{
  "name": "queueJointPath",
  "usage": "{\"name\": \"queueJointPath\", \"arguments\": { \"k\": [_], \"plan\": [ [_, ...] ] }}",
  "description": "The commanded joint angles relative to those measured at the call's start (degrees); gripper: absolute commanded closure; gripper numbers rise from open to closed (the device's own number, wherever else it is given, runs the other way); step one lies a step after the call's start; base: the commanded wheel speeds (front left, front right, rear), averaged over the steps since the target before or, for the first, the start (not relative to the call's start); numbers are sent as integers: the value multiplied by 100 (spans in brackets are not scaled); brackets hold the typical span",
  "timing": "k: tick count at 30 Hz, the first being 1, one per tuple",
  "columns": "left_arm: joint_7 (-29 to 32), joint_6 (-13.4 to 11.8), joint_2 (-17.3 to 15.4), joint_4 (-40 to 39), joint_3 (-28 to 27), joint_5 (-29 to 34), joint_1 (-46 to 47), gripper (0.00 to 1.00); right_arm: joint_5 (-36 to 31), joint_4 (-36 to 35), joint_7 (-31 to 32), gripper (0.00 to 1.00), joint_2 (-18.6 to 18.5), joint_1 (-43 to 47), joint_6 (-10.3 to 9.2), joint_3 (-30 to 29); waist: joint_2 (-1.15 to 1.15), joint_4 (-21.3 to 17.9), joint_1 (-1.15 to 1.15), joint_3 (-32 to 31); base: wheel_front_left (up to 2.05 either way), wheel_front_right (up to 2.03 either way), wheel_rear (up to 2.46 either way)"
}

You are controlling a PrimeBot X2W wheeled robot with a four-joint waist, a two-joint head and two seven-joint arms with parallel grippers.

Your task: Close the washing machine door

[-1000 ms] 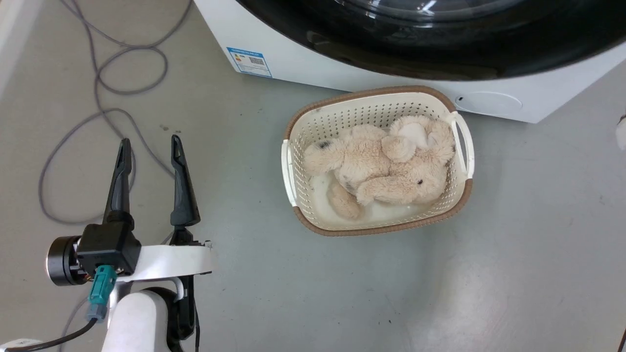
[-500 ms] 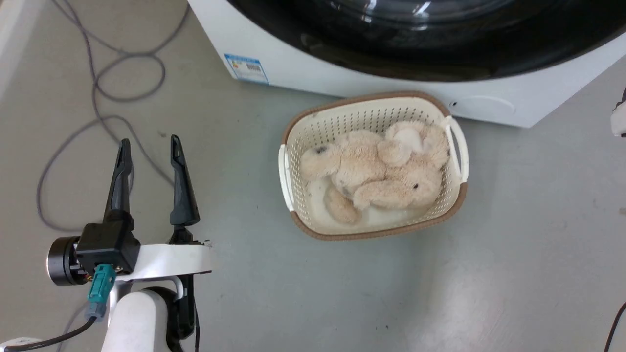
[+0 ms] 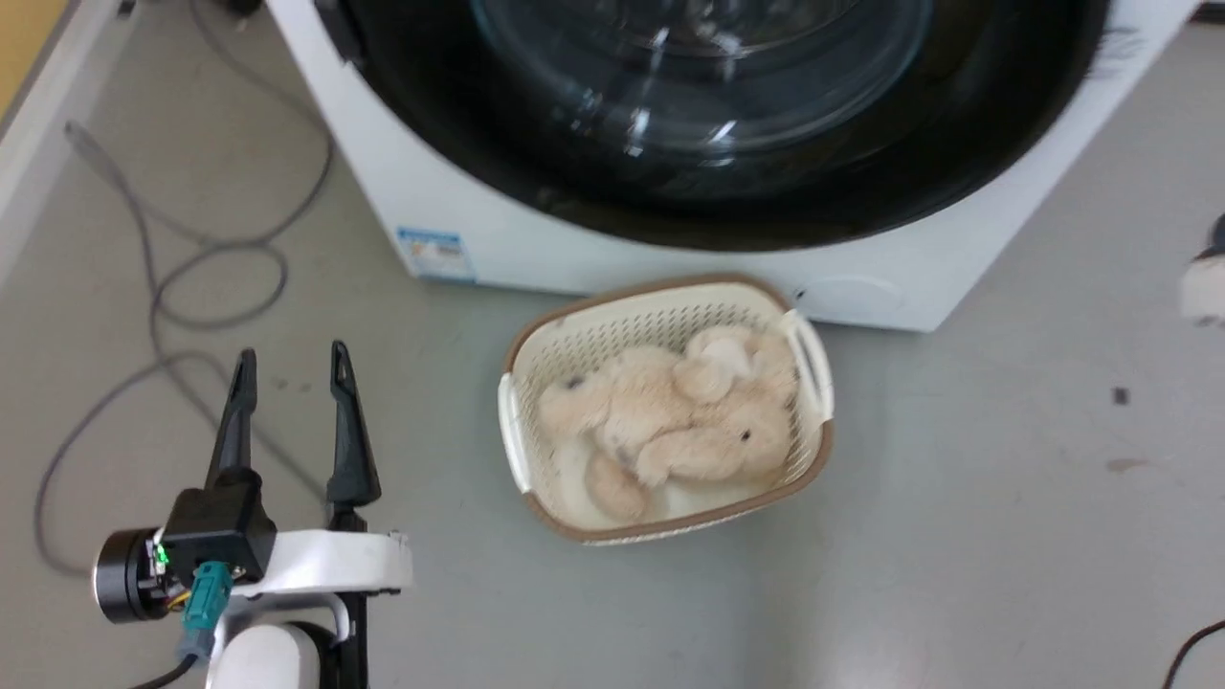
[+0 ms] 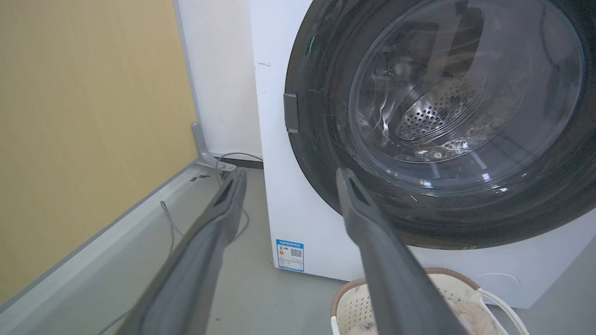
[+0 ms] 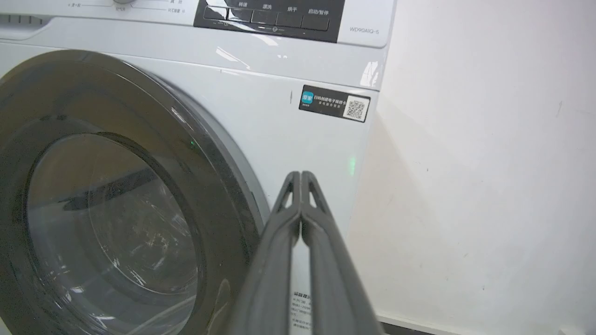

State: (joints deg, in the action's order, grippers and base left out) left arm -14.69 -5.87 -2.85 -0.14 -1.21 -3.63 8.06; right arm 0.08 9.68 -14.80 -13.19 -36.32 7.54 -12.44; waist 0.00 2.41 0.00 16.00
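Washing machine door (image 3: pixel 718 105) sits flat on the white washing machine (image 3: pixel 536 258), so the job looks done; the left gripper (image 3: pixel 292 352) is spread wide, the right gripper (image 5: pixel 301 176) pinched together, both empty.

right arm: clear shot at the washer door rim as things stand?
Probably yes. In the right wrist view the right gripper, shut, points at the washing machine front just beside the washing machine door rim, with nothing between. The basket sits lower, on the floor.
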Motion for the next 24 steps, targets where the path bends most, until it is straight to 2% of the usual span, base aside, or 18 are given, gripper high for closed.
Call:
{"name": "queueJointPath", "arguments": {
  "k": [1,7,8,9,10,15,24],
  "plan": [
    [-30,27,-3,39,-23,31,-83,0,139,-184,-20,100,72,236,-5,146,0,-203,0,-251,0,0,0],
    [-30,33,-3,119,-29,47,-296,0,302,-745,-20,98,180,924,-5,632,0,-407,0,-610,0,0,0],
    [-30,31,-3,129,-42,51,-341,0,322,-782,-20,70,230,1068,-5,696,0,-443,0,-672,0,0,0],
    [-30,31,-3,139,-56,55,-388,0,333,-789,-20,24,273,1210,-5,764,0,-480,0,-734,0,0,0],
    [-30,29,-3,146,-71,59,-435,0,363,-780,-20,0,322,1325,-5,804,0,-515,0,-791,0,0,0],
    [-30,39,-3,200,-130,64,-662,0,501,-693,-20,0,519,1890,-5,986,0,-671,0,-1089,0,0,0],
    [-30,-8,-3,231,-81,102,-1006,0,797,-285,-20,0,780,2783,-5,903,0,-833,0,-1454,0,0,0]
  ]
}}
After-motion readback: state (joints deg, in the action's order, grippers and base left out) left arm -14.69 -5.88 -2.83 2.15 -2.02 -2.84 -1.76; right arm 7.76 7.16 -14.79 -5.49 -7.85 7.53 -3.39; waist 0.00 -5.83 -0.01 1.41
